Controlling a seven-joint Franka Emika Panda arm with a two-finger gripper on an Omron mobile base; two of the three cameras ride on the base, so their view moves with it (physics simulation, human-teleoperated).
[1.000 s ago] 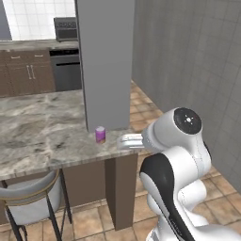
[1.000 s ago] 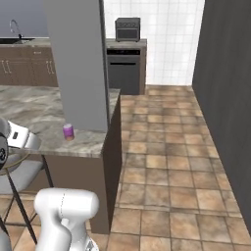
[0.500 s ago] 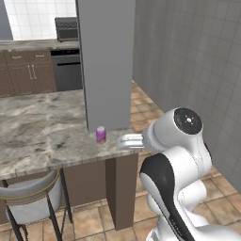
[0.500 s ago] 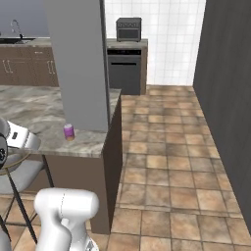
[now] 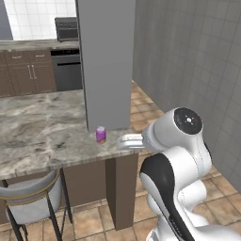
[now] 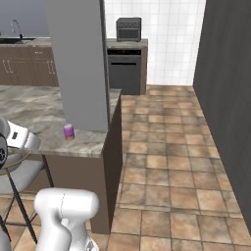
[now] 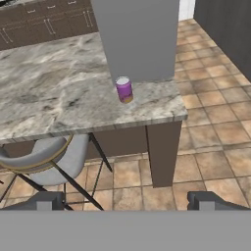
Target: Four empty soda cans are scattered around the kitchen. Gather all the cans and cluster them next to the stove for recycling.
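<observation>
- You are at the approach stage for one can: the pink-purple soda can stands upright on the marble table, close to the table's corner and just in front of the grey pillar.
- In the hand view the same can sits above and between the two fingertips, well apart from them, so nothing is held.
- Your gripper has its jaws spread wide apart and empty; the fingertips frame the floor and the stool, not the can.
- In the left base view the hand hangs at the table's edge, near the can but not touching it.
- A grey stool is tucked under the table below the can; judging by the angle, it lies under your line of approach, not in it.
- The next move, as I read it, calls for you to carry the gripper forward over the table edge, centre the can between the jaws, and come down to about mid-height on it before closing.
- Mind the pillar just behind the can: there looks to be little room to overshoot.
- A dark appliance stands against the far wall, but I cannot tell from here whether it is the stove, so expect a drive after the pick-up.
</observation>
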